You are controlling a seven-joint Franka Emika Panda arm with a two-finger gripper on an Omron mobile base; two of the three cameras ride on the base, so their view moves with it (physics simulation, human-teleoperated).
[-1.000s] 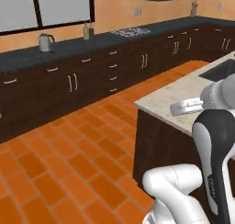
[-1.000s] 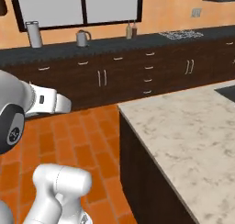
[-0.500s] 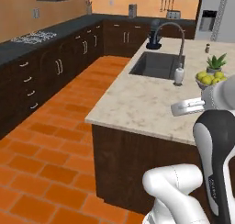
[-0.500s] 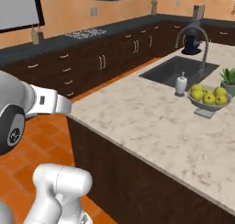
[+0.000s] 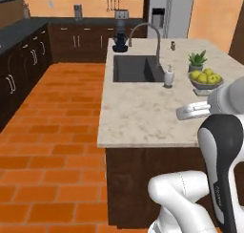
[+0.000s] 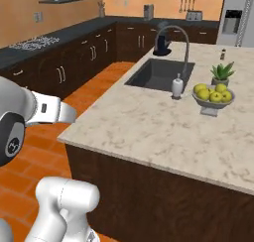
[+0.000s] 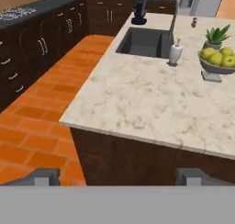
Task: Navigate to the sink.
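Dark grey rectangular sink (image 5: 135, 68), arched gooseneck faucet (image 5: 151, 34) over it, set in the beige marble tabletop (image 5: 138, 113), upper centre of frame.

Even, shadowless, slightly soft rendering

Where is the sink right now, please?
The sink is set in the far end of the island counter, ahead of the base, with the soap bottle and fruit bowl to its right.
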